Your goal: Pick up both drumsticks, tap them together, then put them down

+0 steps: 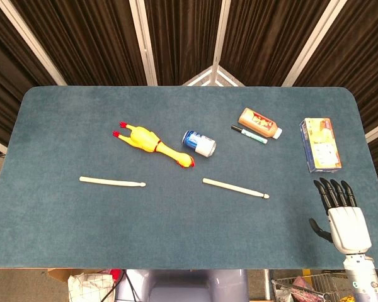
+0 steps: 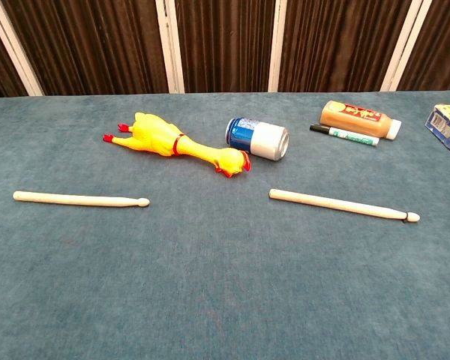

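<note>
Two pale wooden drumsticks lie flat on the blue-grey table. The left drumstick point(image 1: 112, 182) point(image 2: 80, 199) is at the left of centre, its tip pointing right. The right drumstick point(image 1: 235, 187) point(image 2: 343, 205) lies right of centre, slightly slanted, tip to the right. My right hand point(image 1: 342, 212) hovers over the table's front right corner, palm down, black fingers extended and apart, holding nothing, well clear of the right drumstick. The chest view shows no hand. My left hand appears in neither view.
A yellow rubber chicken point(image 1: 152, 144) point(image 2: 174, 143) and a blue-and-white can point(image 1: 198, 143) point(image 2: 257, 138) on its side lie behind the drumsticks. Further right are an orange bottle point(image 1: 260, 123) point(image 2: 358, 118), a marker point(image 1: 249, 134) point(image 2: 343, 134) and a yellow-blue box point(image 1: 320, 144) point(image 2: 448, 128).
</note>
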`<state>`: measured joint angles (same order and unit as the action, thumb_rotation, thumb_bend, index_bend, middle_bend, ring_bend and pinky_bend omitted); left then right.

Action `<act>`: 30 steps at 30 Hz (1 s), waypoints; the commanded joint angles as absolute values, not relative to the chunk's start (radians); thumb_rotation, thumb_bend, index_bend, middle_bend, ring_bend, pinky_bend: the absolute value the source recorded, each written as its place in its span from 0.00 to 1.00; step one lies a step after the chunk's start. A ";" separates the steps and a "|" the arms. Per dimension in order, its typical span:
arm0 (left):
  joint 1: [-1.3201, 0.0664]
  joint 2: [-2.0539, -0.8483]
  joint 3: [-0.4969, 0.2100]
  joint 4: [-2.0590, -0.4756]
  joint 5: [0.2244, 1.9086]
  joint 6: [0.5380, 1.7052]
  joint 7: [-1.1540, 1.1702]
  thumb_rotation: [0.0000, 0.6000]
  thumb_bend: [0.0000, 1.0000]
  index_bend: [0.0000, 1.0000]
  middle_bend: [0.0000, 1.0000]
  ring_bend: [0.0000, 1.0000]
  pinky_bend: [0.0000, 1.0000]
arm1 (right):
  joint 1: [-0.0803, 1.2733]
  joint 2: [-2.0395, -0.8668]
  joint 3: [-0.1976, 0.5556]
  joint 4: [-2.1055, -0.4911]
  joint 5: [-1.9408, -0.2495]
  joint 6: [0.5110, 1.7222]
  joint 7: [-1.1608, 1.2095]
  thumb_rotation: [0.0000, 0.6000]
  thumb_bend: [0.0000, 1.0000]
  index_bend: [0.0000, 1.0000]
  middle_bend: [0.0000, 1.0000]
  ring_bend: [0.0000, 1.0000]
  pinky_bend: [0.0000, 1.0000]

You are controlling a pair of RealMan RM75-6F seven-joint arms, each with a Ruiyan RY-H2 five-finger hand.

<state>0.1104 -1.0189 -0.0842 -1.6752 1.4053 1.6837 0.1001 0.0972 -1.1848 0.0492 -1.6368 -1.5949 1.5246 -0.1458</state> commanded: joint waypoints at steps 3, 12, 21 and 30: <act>0.110 -1.021 -0.087 -1.674 1.404 1.685 0.103 1.00 0.30 0.08 0.02 0.00 0.00 | 0.100 -1.198 0.037 -1.660 -1.595 1.504 -0.129 1.00 0.28 0.20 0.18 0.09 0.00; 0.113 -1.014 -0.089 -1.673 1.387 1.676 0.088 1.00 0.30 0.08 0.02 0.00 0.00 | 0.131 -1.296 0.053 -1.740 -1.527 1.427 -0.203 1.00 0.28 0.29 0.28 0.14 0.00; 0.099 -1.017 -0.096 -1.667 1.366 1.646 0.091 1.00 0.30 0.08 0.02 0.00 0.00 | 0.298 -1.425 0.201 -1.813 -1.219 1.229 -0.492 1.00 0.28 0.32 0.31 0.15 0.00; 0.095 -1.021 -0.104 -1.666 1.344 1.638 0.104 1.00 0.30 0.08 0.02 0.00 0.00 | 0.431 -1.606 0.283 -1.709 -0.975 1.225 -0.748 1.00 0.28 0.38 0.36 0.18 0.00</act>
